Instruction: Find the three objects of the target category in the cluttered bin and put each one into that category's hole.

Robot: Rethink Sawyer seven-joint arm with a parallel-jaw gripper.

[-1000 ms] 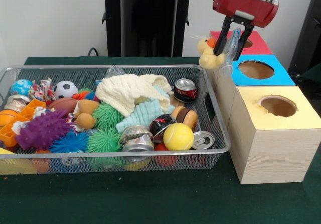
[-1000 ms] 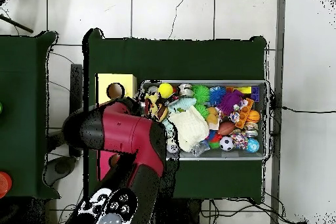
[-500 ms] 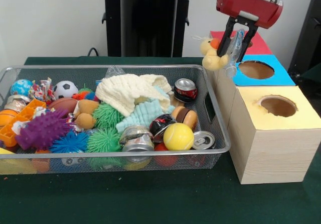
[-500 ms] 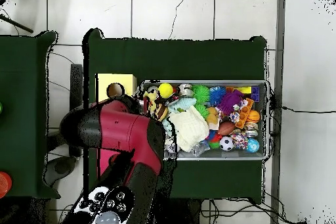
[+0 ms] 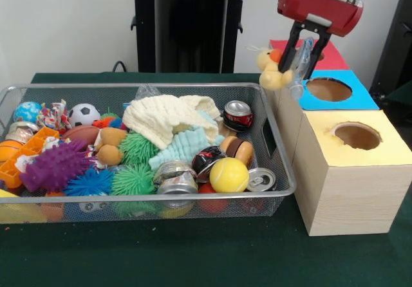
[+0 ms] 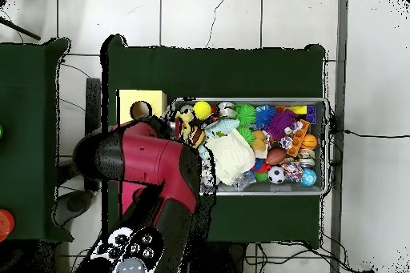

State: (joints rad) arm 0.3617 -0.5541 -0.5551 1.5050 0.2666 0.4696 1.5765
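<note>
My gripper [image 5: 300, 63] hangs over the gap between the wire bin [image 5: 193, 198] and the blue-topped box [image 5: 331, 89], just left of its round hole. It grips a clear plastic bag holding a yellow duck toy [image 5: 270, 69], which dangles to the left of the fingers. Behind stands a red-topped box [image 5: 331, 56]; in front, a yellow-topped box [image 5: 357, 136] with its own hole. In the overhead view the red arm [image 6: 156, 166] hides the gripper and most of the boxes; only the yellow box [image 6: 142, 106] and part of the red one show.
The bin holds a cream knit cloth [image 5: 168, 116], crushed cans [image 5: 238, 114], a yellow ball [image 5: 228, 174], spiky rubber toys [image 5: 55, 166], a soccer ball [image 5: 84, 114] and several other items. A black stand [image 5: 187, 29] rises behind the bin.
A second ago the gripper was slightly further left; it shifted right toward the blue box with the duck. Nothing has moved in the last half second.
</note>
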